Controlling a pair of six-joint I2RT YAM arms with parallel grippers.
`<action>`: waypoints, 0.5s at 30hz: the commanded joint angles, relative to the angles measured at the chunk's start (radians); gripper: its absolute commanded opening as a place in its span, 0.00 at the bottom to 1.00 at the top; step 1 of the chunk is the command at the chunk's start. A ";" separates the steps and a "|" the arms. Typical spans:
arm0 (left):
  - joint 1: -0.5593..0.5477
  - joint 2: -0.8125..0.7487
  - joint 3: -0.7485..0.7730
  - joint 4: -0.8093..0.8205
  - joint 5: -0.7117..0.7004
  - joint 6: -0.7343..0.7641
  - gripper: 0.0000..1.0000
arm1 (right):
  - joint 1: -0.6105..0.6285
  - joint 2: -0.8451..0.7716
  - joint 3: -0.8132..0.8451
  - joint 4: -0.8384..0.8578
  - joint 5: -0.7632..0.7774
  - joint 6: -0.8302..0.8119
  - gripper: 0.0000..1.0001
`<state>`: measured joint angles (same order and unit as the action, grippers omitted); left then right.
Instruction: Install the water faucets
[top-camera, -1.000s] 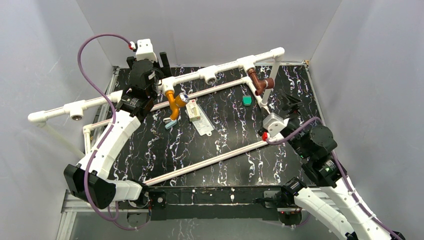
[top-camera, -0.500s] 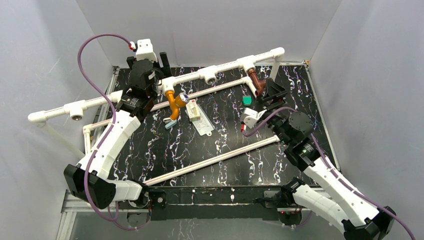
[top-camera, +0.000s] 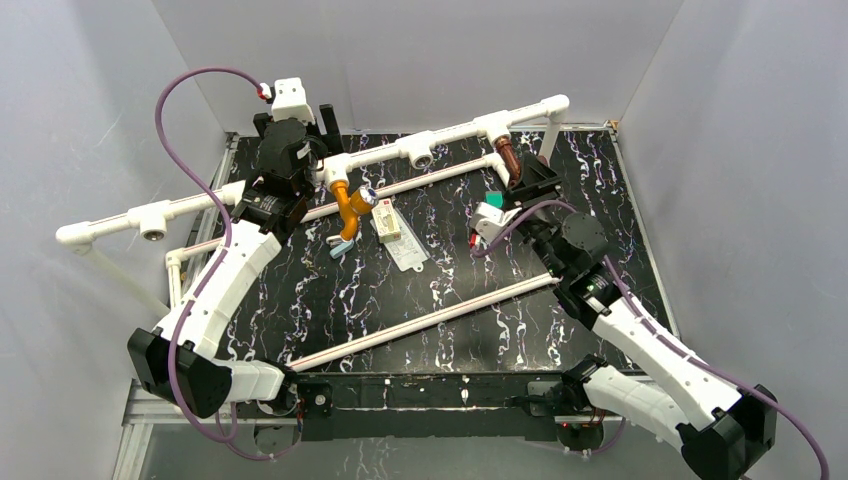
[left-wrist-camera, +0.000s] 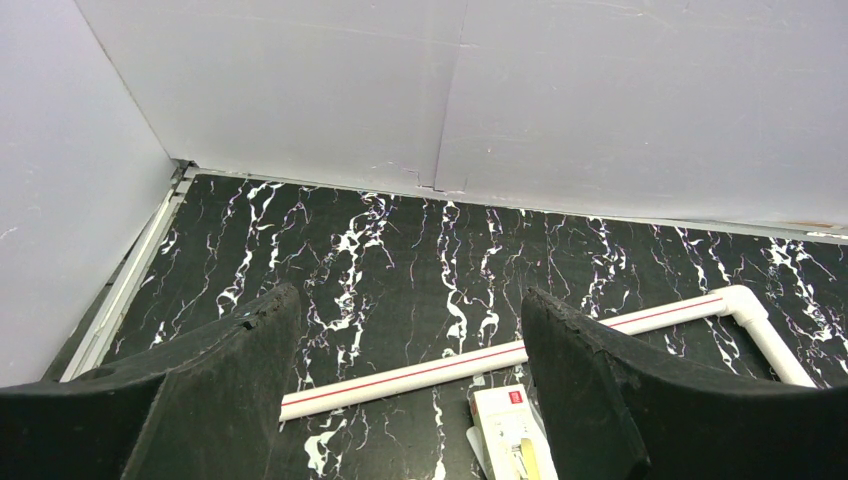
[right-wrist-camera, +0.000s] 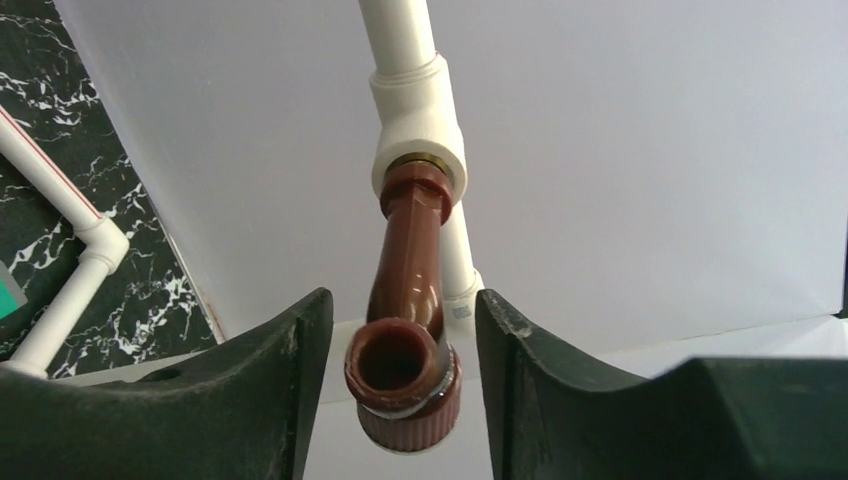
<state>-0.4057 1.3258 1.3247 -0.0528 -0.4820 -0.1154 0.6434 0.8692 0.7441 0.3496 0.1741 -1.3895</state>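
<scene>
Reddish-brown faucet (right-wrist-camera: 412, 290) is hanging from the white tee socket (right-wrist-camera: 418, 120); right fingers (right-wrist-camera: 270, 400) are straddling its spout below that tee, open, apparently untouching; tightening is likely calling for closing, then twisting; left fingers (left-wrist-camera: 210, 400) are gaping empty.

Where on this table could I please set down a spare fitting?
Bare: on the black marbled table, the near strip between the long red-striped white pipe and the front edge; also the far-right corner beyond the upright white pipe. Crowded: the back middle, around the orange-yellow plastic faucet, white packet, and right claw straddling the reddish-brown plastic faucet.
</scene>
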 joint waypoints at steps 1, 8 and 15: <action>-0.031 0.112 -0.104 -0.310 0.068 -0.003 0.79 | 0.002 0.021 0.053 0.099 0.036 0.021 0.58; -0.031 0.109 -0.104 -0.311 0.070 -0.003 0.79 | 0.002 0.054 0.089 0.112 0.061 0.116 0.31; -0.031 0.108 -0.103 -0.311 0.067 -0.002 0.79 | 0.001 0.060 0.097 0.106 0.060 0.286 0.01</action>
<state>-0.4049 1.3289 1.3289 -0.0540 -0.4824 -0.1154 0.6437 0.9249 0.7822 0.3840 0.2260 -1.2312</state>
